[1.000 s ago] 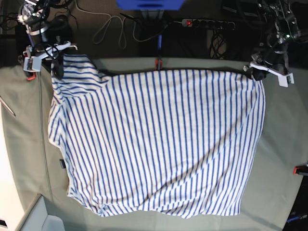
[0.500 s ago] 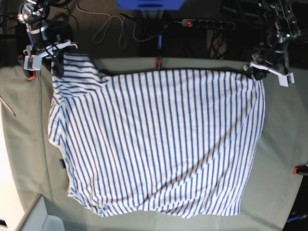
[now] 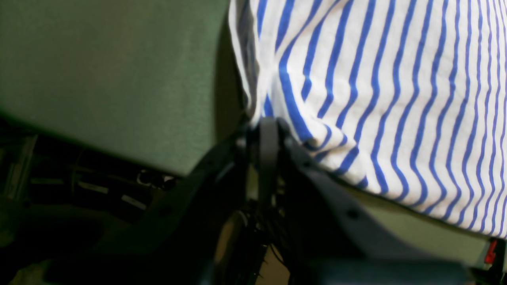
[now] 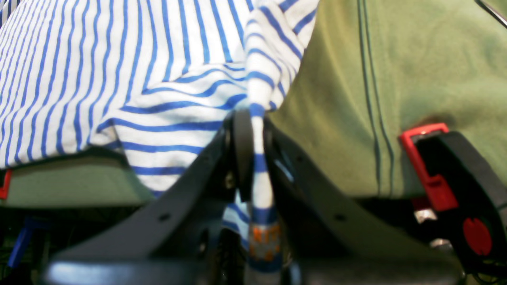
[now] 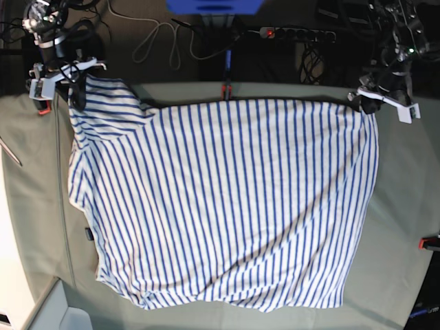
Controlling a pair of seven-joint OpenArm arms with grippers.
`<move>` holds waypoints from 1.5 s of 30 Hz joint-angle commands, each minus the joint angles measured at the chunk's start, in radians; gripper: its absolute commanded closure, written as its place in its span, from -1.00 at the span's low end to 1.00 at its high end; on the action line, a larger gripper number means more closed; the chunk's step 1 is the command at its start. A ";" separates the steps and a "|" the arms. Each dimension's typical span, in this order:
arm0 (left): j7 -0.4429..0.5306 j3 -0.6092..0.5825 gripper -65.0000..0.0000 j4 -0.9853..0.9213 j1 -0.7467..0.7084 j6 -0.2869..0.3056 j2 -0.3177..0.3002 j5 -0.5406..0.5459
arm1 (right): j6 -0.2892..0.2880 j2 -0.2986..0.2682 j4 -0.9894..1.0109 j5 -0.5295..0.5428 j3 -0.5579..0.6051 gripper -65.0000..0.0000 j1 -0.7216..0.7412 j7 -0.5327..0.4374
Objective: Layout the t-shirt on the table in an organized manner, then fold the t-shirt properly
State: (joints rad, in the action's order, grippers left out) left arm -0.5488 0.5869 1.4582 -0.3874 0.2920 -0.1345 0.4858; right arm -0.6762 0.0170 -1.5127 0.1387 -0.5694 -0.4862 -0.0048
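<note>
Dark floor [image 5: 172,41], possibly cabled.

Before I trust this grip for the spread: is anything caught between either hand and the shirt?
Nothing visible. The left hand and the right hand are each shut straight on a corner of the t-shirt, with bare table beside the left and a red clamp near the right, clear of the grip.

place: lab | signs: clamped cloth table [image 5: 405,192]; power strip [image 5: 297,33]; loose cables [image 5: 159,40]

My work surface is the table [image 5: 405,192], covered in pale grey-green cloth. The t-shirt [image 5: 227,199] lies spread directly on it, covering most of the middle. Relative to the t-shirt, one red clamp [image 5: 225,89] sits at the table's far edge, another [image 5: 430,241] at the side edge.
</note>
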 commanded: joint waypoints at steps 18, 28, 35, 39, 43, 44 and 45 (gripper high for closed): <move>0.016 0.002 0.99 0.014 -0.017 0.003 -0.009 0.007 | -0.022 -0.004 -0.012 0.017 -0.004 1.00 -0.012 -0.031; 0.016 0.002 0.99 0.012 -0.025 0.003 -0.009 0.007 | -0.022 -0.002 -0.013 0.017 0.002 1.00 -0.019 -0.031; 0.016 0.002 0.99 0.012 -0.025 0.003 -0.009 0.007 | -0.022 -0.002 -0.013 0.017 0.002 1.00 -0.022 -0.031; 0.014 0.002 0.99 0.012 -0.025 0.003 -0.009 0.007 | -0.022 -0.002 -0.013 0.017 0.002 1.00 -0.024 -0.030; 0.014 0.000 0.99 0.014 -0.025 0.003 0.011 -0.008 | -0.022 -0.002 -0.012 0.017 0.002 1.00 -0.026 -0.030; 0.014 0.000 0.99 0.016 -0.025 0.003 0.011 -0.026 | -0.022 -0.002 -0.012 0.017 0.002 1.00 -0.026 -0.030; 0.014 0.000 0.99 0.017 -0.025 0.003 0.014 -0.045 | -0.022 -0.002 -0.012 0.017 0.002 1.00 -0.026 -0.030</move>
State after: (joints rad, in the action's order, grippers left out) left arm -0.5491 0.5812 1.4586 -0.4072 0.2924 -0.1093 0.4313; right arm -0.6765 0.0196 -1.5112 0.1387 -0.5625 -0.5034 -0.0048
